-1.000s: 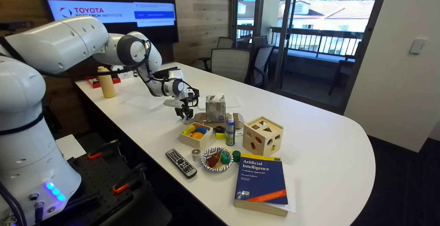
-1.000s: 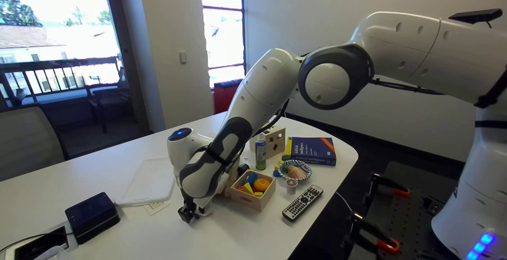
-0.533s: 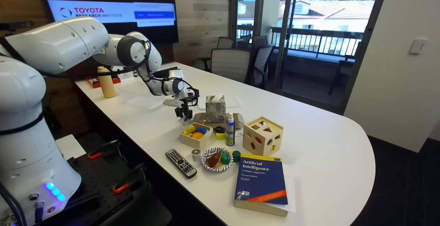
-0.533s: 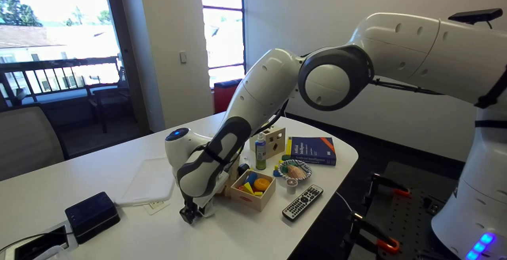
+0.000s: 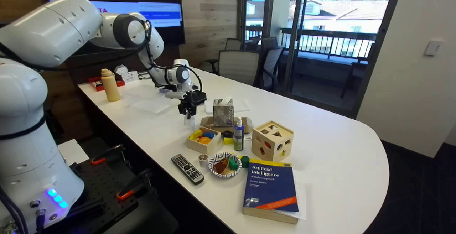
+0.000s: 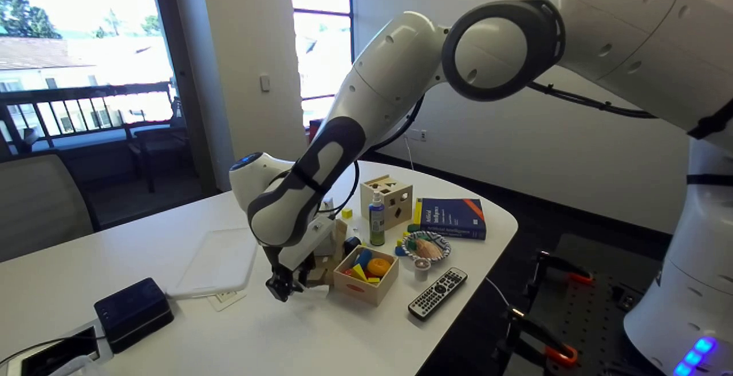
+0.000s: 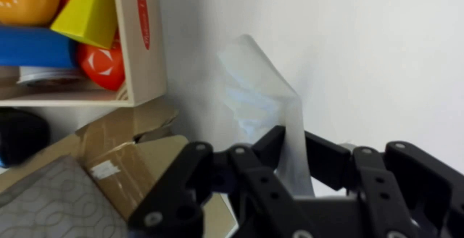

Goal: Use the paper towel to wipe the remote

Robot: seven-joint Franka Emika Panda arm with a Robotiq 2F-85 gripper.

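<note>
The remote [image 5: 187, 169], slim and dark with rows of light buttons, lies face up near the table's edge. It also shows in an exterior view [image 6: 438, 293] and is out of the wrist view. My gripper [image 7: 294, 133] is shut on the white paper towel [image 7: 259, 73]. The towel is pinched between the two fingertips, and its folded end reaches out beyond them. In an exterior view the towel [image 5: 189, 122] hangs below my gripper [image 5: 188, 114], above the table and beyond the wooden tray from the remote. In an exterior view [image 6: 293, 291] the towel is hard to make out.
A wooden tray of toy blocks [image 6: 366, 290] stands between gripper and remote. A tissue box [image 5: 223, 113] on flattened cardboard [image 7: 119, 158] is beside the gripper. A spray bottle [image 5: 238, 136], shape-sorter cube [image 5: 272, 141], small cup [image 5: 203, 160], patterned bowl [image 5: 211, 170] and blue book [image 5: 270, 187] stand nearby.
My arm and gripper have risen from low at the table, and the paper towel has come up with the gripper. The remote and the other objects have not moved.
</note>
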